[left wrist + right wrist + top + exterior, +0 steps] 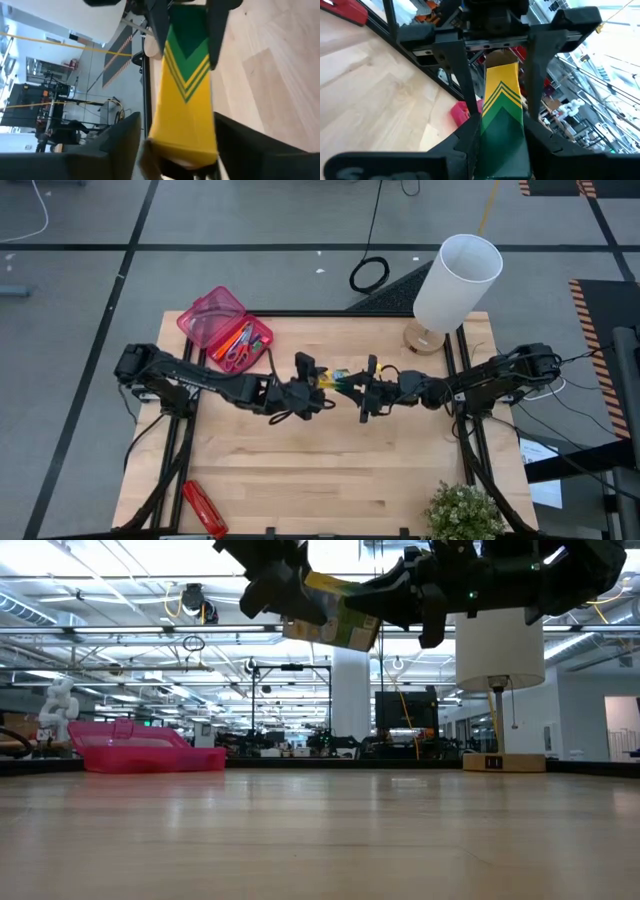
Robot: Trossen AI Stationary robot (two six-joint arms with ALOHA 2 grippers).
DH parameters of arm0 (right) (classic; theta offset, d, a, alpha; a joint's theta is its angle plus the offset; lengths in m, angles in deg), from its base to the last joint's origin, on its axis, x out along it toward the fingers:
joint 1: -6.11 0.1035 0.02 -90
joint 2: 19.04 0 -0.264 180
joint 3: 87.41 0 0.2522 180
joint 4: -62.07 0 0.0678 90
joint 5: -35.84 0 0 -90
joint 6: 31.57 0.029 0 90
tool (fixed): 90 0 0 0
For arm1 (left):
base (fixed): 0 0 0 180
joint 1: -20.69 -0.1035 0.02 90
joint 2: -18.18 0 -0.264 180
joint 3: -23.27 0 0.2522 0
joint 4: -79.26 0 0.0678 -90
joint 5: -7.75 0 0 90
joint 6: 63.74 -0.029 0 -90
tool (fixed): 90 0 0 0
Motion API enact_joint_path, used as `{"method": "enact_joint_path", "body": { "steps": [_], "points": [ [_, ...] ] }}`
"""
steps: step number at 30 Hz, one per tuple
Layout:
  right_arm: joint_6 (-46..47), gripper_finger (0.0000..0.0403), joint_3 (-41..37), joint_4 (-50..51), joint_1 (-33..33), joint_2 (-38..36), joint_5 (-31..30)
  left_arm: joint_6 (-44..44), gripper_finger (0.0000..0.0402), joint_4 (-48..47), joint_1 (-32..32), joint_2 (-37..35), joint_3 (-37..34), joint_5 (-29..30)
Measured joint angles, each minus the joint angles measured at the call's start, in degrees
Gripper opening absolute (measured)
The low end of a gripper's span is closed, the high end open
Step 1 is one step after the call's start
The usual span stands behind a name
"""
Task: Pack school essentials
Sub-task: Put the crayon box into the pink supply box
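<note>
crayon box, no lettering readable, hangs above the table, left claw open around its end and right claw clamped on it.

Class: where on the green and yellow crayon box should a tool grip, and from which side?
Grip the green and yellow cardboard crayon box across its narrow width near an end, approaching along its long axis; it hangs nearly level above the table, its flat faces offering parallel surfaces.
</note>
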Motion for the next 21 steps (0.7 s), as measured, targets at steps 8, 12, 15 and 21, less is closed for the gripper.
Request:
{"method": "enact_joint_path", "body": {
  "steps": [8,12,15,21],
  "points": [
    [0.0,0.0102,0.0,-0.2,0.0,0.0,0.1,0.0,0.0144,0.0,0.8,0.0,0.0,0.0],
    [0.0,0.0102,0.0,-0.2,0.0,0.0,0.1,0.0,0.0113,-0.2,1.2,0.0,0.0,0.0],
    [0.0,0.0102,0.0,-0.2,0.0,0.0,0.4,-0.1,0.0097,-0.3,1.7,0.0,0.0,0.0],
    [-0.1,0.0108,0.0,-0.4,0.1,0.0,0.5,-0.1,0.0082,-0.4,2.3,0.0,0.0,0.3]
  ]
}}
